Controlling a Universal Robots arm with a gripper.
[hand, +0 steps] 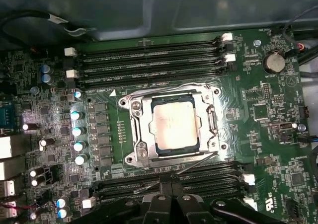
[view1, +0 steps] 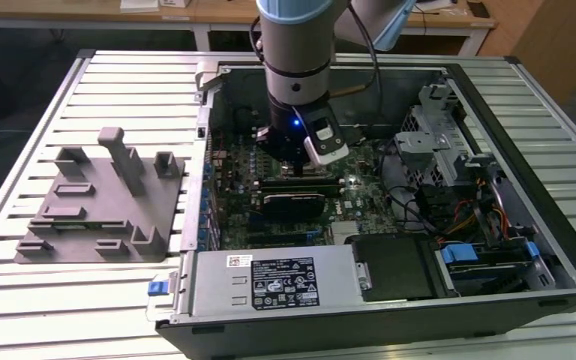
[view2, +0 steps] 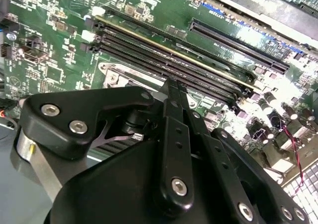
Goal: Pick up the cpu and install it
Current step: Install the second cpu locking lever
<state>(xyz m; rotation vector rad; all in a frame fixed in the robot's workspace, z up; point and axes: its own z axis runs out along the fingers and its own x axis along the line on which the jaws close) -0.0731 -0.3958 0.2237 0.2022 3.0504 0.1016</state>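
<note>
Black hand [hand: 171,204] closest to lens in both wrist views, fingers [view2: 174,114] pressed together, gripping nothing, hanging above motherboard [hand: 258,110] inside open computer case [view1: 558,247]. Cpu [hand: 174,127] sits flat in socket [hand: 136,134], silvery top up, metal frame around it; hand just beside socket, over memory slots [hand: 149,60]. Judgement: pick and placement done; whether latch is locked, cannot tell. Grey fixture [view1: 98,202] on worktop [view1: 48,300], well apart

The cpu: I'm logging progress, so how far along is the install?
Looks mostly done: the cpu lies flat inside the socket frame on the motherboard. The end effector sits beside the socket with its fingers together, holding nothing. I can't tell whether the frame is latched.
</note>
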